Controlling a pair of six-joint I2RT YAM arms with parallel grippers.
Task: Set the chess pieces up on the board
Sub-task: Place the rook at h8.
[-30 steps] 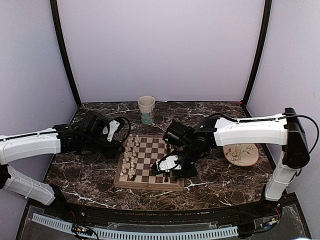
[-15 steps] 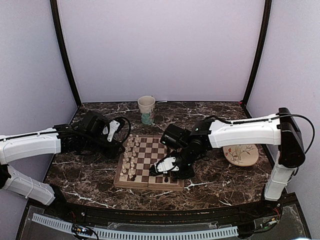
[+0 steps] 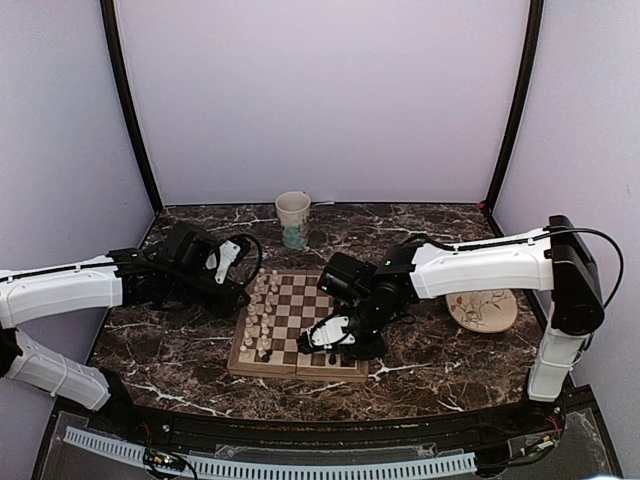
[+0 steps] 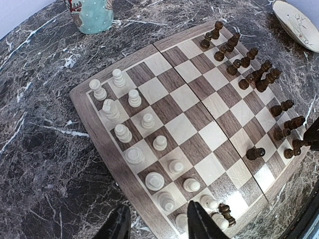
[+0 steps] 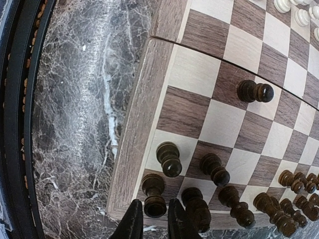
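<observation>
The board (image 3: pixel 300 300) lies mid-table. Cream-white pieces (image 3: pixel 262 315) stand in two rows on its left side and also show in the left wrist view (image 4: pixel 134 154). Dark pieces (image 4: pixel 254 74) crowd the right side. One dark piece (image 4: pixel 227 213) stands among the white ones. My right gripper (image 5: pixel 153 226) is low over the board's corner, its fingers part open around the top of a dark rook-like piece (image 5: pixel 153 196) that stands on the corner square. It also shows in the top view (image 3: pixel 333 350). My left gripper (image 4: pixel 158 224) is open and empty over the board's left border (image 3: pixel 238 295).
A cup (image 3: pixel 293 219) stands behind the board, and it also shows in the left wrist view (image 4: pixel 89 15). A round cream plate (image 3: pixel 483 308) lies to the right. A lone dark pawn (image 5: pixel 255 91) stands on an inner square. Dark marble table (image 3: pixel 170 350) lies all around.
My right arm has shifted a little to the left along the board's right side. My left arm has not moved.
</observation>
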